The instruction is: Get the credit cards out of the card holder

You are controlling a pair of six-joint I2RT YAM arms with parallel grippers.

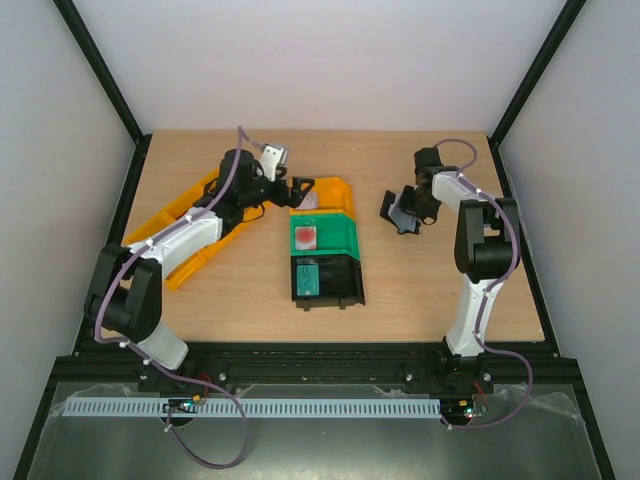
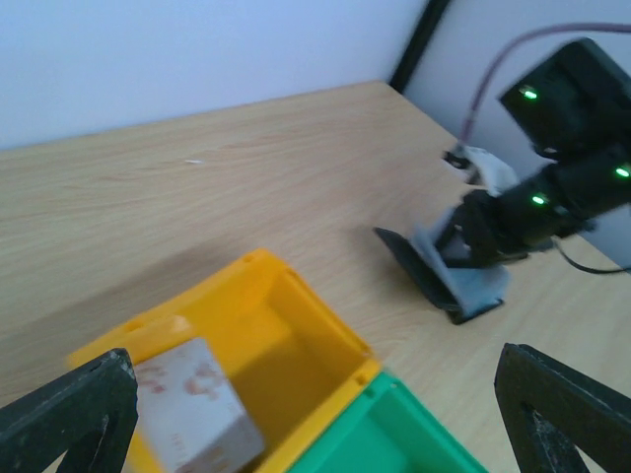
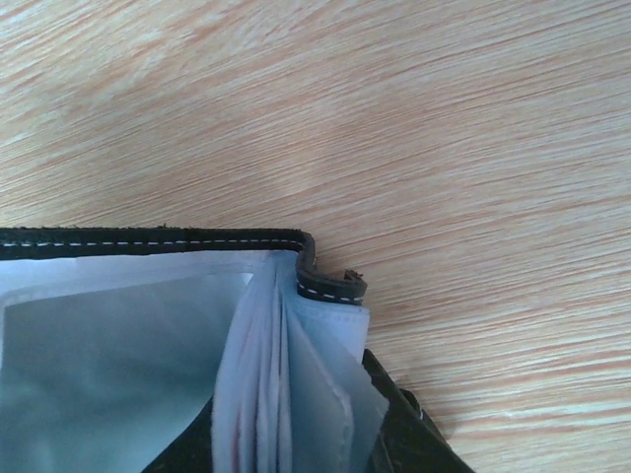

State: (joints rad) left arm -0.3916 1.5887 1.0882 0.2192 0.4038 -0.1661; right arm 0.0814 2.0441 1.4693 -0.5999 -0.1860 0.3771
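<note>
Here, right claw point(image 2: 459, 246) pinches card holder point(image 2: 419, 276) (pale card's point(image 2: 187, 409) red print unreadable).

The left pincer point(image 2: 315, 394) stands wide, its black fingers point(image 2: 69, 419) filling both lower corners. Between them sits a yellow plastic bin point(image 2: 296, 340) holding a pale card with red marks point(image 2: 187, 404) — a green plastic bin point(image 2: 414, 429) touches it. Farther off on the wooden surface point(image 2: 197, 197), the right pincer point(image 2: 478, 236) clamps a black bifold wallet point(image 2: 424, 271), propped open.
</note>
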